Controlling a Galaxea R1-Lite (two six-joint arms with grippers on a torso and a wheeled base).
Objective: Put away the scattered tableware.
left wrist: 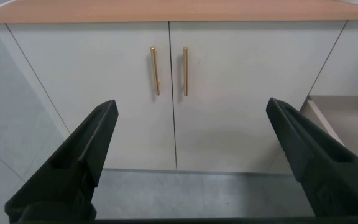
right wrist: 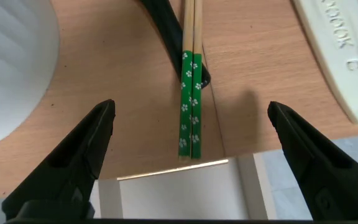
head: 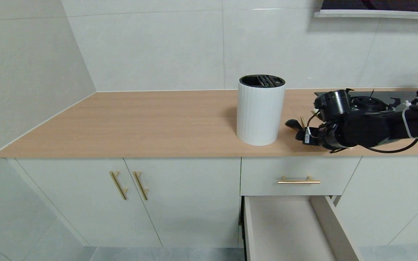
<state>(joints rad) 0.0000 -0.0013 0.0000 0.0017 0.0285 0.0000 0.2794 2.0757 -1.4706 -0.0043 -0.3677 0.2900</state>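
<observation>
While right end effector (right wrist: 190, 109) gapes wide over 2 chopsticks (right wrist: 190, 78) | black handle (right wrist: 163, 25) beneath | white holder (head: 260, 110) near | left end effector (left wrist: 191, 104) wide

countertop (head: 140, 123): matt wood grain | holder (head: 259, 112): white ribbed plastic | chopsticks (right wrist: 190, 112): bare wood, green painted ends | drawer handle (head: 299, 181): brushed metal

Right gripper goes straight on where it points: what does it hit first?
Likely the chopsticks, lying on the countertop, centred between the right gripper's open fingers; depth unclear.
</observation>
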